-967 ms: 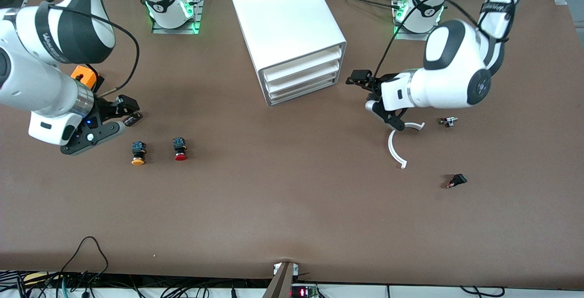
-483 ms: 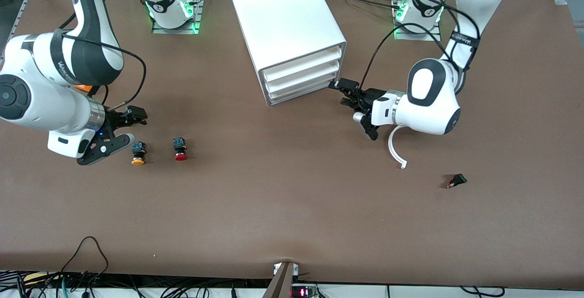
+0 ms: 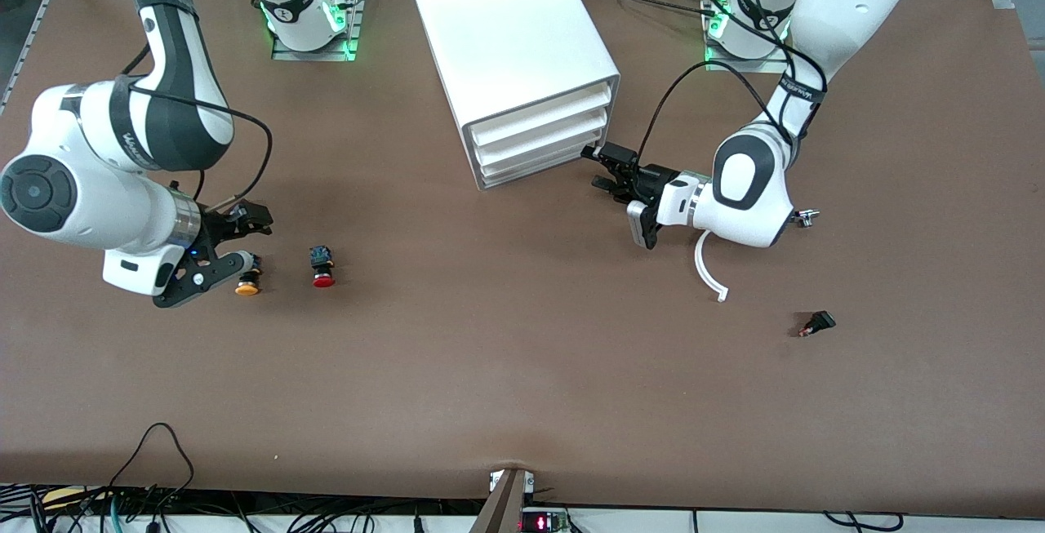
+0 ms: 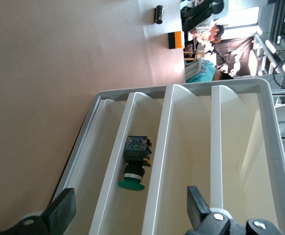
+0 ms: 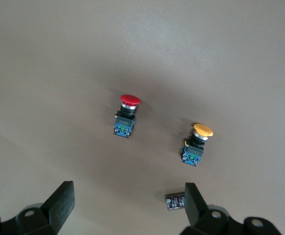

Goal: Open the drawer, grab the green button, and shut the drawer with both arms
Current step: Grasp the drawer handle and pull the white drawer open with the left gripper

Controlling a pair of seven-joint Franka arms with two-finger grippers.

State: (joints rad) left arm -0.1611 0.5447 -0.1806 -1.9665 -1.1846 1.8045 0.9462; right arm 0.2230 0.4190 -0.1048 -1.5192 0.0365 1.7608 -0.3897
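The white cabinet (image 3: 514,43) stands mid-table near the arms' bases, its front open, with slanted shelves inside. In the left wrist view the green-capped button (image 4: 135,164) lies on its side on a low tray inside the cabinet (image 4: 181,147). My left gripper (image 3: 608,170) hovers open just in front of the shelves, at their corner toward the left arm's end; its fingers (image 4: 64,210) straddle the lower trays, touching nothing. My right gripper (image 3: 245,239) is open and empty, well above the table toward the right arm's end.
A yellow-capped button (image 3: 247,286) and a red-capped button (image 3: 322,266) lie under and beside the right gripper, with a small black cylinder (image 5: 176,201) by one finger. A white curved strip (image 3: 706,268), a metal bit (image 3: 804,217) and a black part (image 3: 816,323) lie near the left arm.
The left gripper has swung in toward the shelves and dropped lower. The right gripper has moved over the yellow-capped button. Both stayed open.
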